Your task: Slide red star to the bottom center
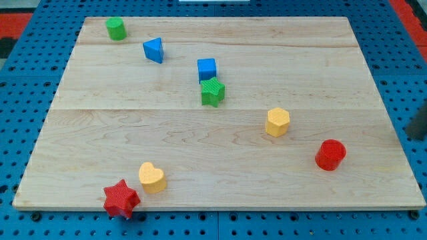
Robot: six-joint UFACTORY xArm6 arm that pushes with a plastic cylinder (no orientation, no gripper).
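Note:
The red star (121,199) lies at the board's bottom left corner, close to the bottom edge. A yellow heart (152,177) sits just to its upper right, nearly touching it. My tip (411,136) shows as a dark rod at the view's right edge, off the board's right side. It is far from the red star and nearest to the red cylinder (330,155).
A green cylinder (116,29) is at the top left and a blue triangular block (154,50) is to its right. A blue cube (207,69) touches a green star (212,91) near the centre. A yellow hexagon (277,122) is right of centre. The wooden board (200,143) lies on a blue pegboard.

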